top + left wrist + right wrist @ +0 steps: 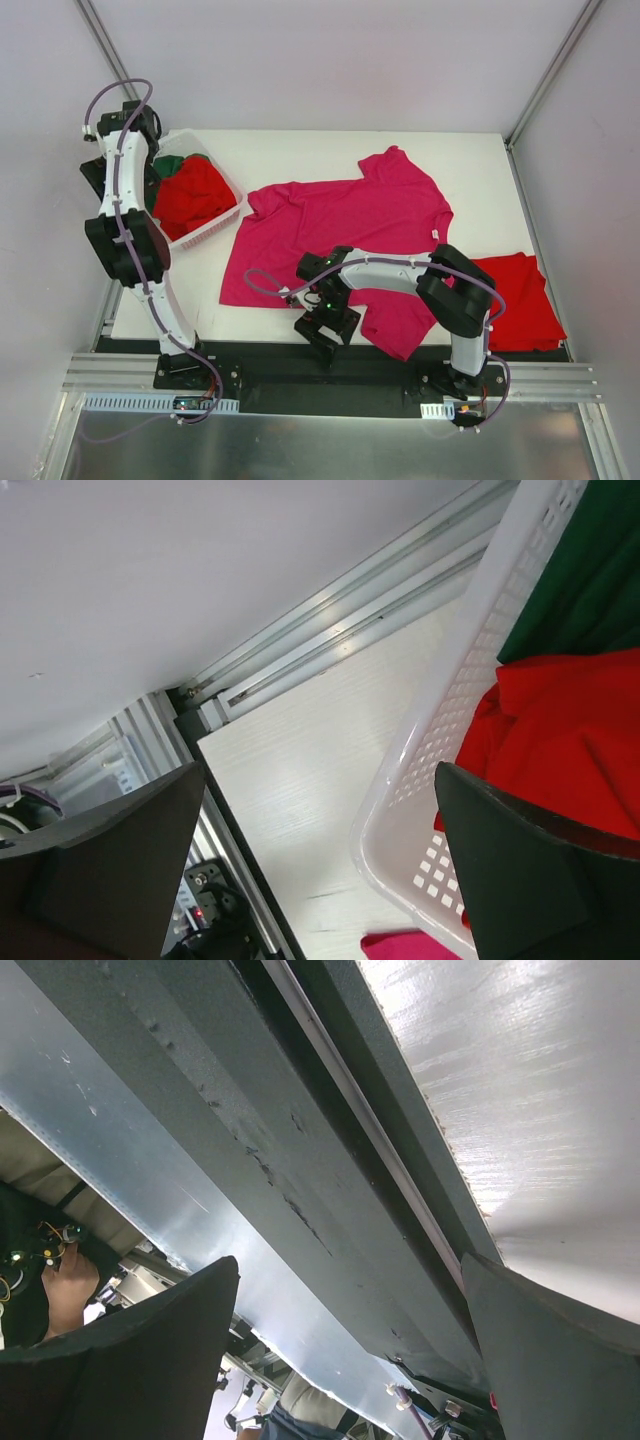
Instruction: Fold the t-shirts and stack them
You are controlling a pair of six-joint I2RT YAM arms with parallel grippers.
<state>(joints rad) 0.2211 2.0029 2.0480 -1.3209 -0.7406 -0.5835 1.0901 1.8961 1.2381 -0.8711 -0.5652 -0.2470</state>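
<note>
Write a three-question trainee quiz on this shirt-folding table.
1. True or false: the pink t-shirt lies folded inside the basket.
2. Choose one: the red t-shirt outside the basket lies A) right of the pink t-shirt, B) on top of it, C) hanging over the table's far edge.
3. Short answer: what does the left gripper hold?

Key: 1 false, it is spread on the table; 2 A; 3 nothing, it is open.

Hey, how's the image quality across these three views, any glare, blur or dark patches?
Top external: even soft light, sharp throughout, barely a shadow around the pink t-shirt. Left wrist: white basket crisp, left claw's fingers dark and soft-edged. Right wrist: bright glare on the table top, right claw's fingers underexposed silhouettes.
</note>
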